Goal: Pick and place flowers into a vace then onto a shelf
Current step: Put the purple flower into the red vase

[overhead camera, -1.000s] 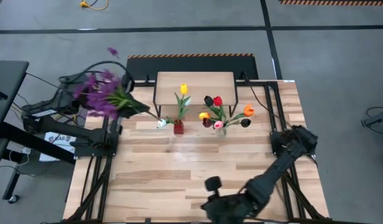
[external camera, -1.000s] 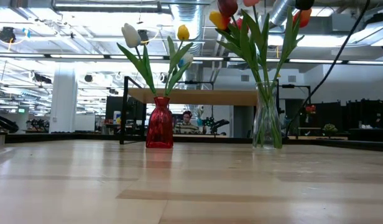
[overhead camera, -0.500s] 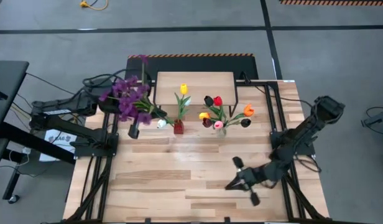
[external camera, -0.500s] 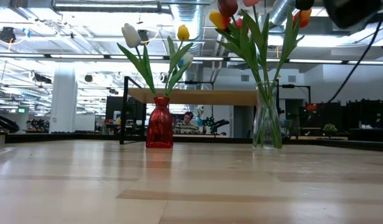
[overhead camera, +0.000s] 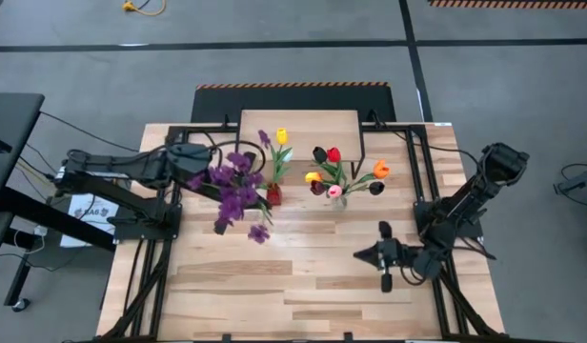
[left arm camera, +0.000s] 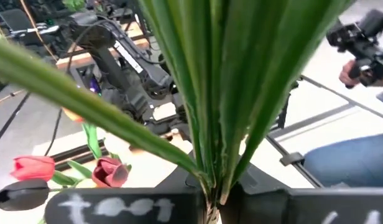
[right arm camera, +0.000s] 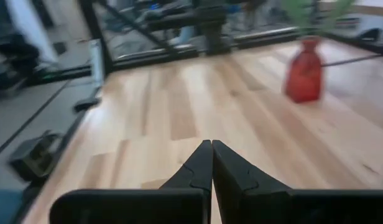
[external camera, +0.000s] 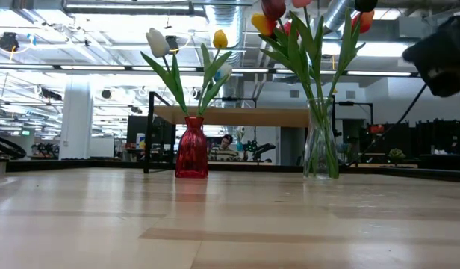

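Observation:
My left gripper (left arm camera: 210, 208) is shut on a bunch of small purple blossoms (overhead camera: 232, 191), held above the table just left of the red vase (overhead camera: 273, 196). In the high view the blossoms hide its fingers. The red vase holds a yellow tulip (overhead camera: 282, 136) and a white one (external camera: 158, 42). The clear glass vase (external camera: 320, 142) to its right holds several tulips. Both vases stand on the tabletop in front of the shelf (overhead camera: 298, 124). My right gripper (right arm camera: 211, 158) is shut on nothing, low over the right part of the table. My left gripper pinches the bunch's green stems (left arm camera: 211, 183) near their lower end between its two fingers, coming nearly level from the table's left. Stems and long leaves fan out beyond the fingers. The bunch is lifted clear of the table.
The shelf's black legs stand just behind the vases. Open tabletop (overhead camera: 274, 276) lies in front of the vases, toward the near edge. A person's hand (left arm camera: 353, 68) shows beyond the table in the left wrist view.
My left gripper has carried the purple bunch toward the table's right and a little down, from over the table's left part to beside the red vase. My right gripper has swung from the near edge toward the far right, sinking and rolling.

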Tool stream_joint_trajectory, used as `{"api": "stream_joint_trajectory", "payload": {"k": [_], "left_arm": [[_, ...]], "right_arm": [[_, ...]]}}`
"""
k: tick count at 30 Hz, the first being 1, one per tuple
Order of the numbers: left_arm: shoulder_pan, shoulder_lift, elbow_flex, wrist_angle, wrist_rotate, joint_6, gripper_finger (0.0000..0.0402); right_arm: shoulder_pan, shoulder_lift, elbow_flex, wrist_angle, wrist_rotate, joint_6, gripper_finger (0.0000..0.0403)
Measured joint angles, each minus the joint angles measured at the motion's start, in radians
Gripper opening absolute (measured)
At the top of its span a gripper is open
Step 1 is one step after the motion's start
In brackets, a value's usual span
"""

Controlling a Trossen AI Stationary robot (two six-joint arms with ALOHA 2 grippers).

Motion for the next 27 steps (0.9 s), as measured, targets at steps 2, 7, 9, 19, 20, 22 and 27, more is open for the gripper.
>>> {"api": "stream_joint_trajectory", "payload": {"k": [2,7,9,19,20,22,27], "left_arm": [[-0.005,0.012,-0.004,-0.001,0.001,0.018,0.0000],[0.009,0.031,-0.054,0.057,-0.002,0.020,0.0000],[0.023,0.031,-0.081,0.084,-0.009,0.016,0.0000],[0.172,0.040,-0.105,0.088,0.088,0.017,0.0000],[0.192,0.040,-0.105,0.087,0.120,0.023,0.0000],[0.229,0.040,-0.104,0.094,0.178,0.041,0.0000],[0.306,0.045,-0.105,0.063,0.220,0.075,0.0000]], "right_arm": [[0.018,0.000,-0.012,-0.019,0.058,0.030,0.0001],[0.036,0.000,-0.020,-0.054,0.082,0.032,0.0001],[0.036,0.000,-0.020,-0.081,0.082,0.032,0.0001],[0.030,0.000,-0.020,-0.164,0.086,0.027,0.0001],[0.030,0.000,-0.020,-0.172,0.089,0.026,0.0001],[0.030,0.000,-0.020,-0.184,0.097,0.024,0.0001],[0.013,0.000,-0.020,-0.217,0.097,0.023,0.0001]]}}
